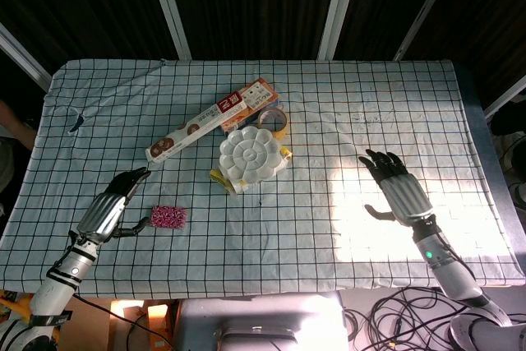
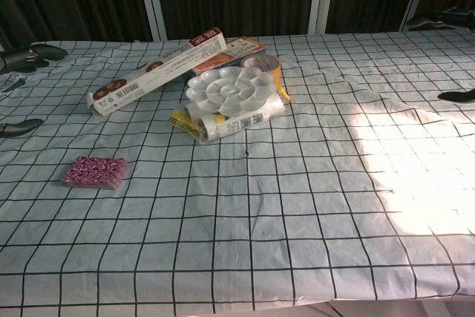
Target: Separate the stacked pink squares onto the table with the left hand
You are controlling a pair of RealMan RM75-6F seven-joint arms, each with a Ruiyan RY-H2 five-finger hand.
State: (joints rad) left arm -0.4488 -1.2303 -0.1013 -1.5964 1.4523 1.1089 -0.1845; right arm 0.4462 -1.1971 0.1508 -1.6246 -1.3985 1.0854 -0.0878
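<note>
Approach step: left hand (image 1: 111, 209), fingers apart and holding nothing, is hovering beside the pink squares (image 1: 168, 217); next, pinching the top one.

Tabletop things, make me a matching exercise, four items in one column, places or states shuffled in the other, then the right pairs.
Things:
1. pink squares
2. white palette
3. long box
4. right hand

Places or states:
A. open above the sunlit patch
B. on a wrapped bundle, mid-table
C. stacked beside the left hand
D. lying diagonally behind the palette

Pairs: 1-C, 2-B, 3-D, 4-A
</note>
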